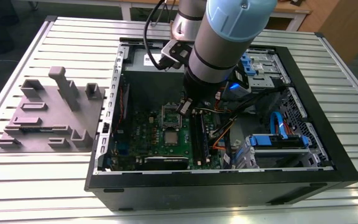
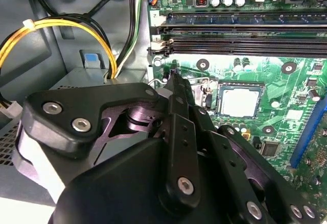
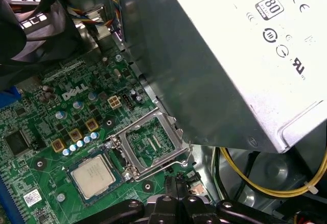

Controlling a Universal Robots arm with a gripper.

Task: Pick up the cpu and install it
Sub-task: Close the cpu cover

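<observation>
Slatted metal desk (image 1: 36, 177), open computer case (image 1: 328, 172) on it. Your tool (image 2: 173, 78) hangs over the motherboard (image 3: 36, 168), fingers pressed together, holding nothing. The cpu (image 2: 239, 102) sits in its socket, retention frame (image 3: 153, 142) raised, just beside the fingertips.

cpu (image 3: 92, 176): brushed silver metal lid, dull sheen, sits on glossy green motherboard (image 3: 46, 132). Socket frame (image 3: 148, 145): bare shiny metal. Tool (image 2: 176, 89): matt black metal links with bright steel screws. Power supply (image 3: 219, 50): smooth grey sheet metal. Bench (image 1: 73, 32): ribbed pale aluminium slats. Moulded plate (image 1: 51, 116): matt grey plastic.
</observation>
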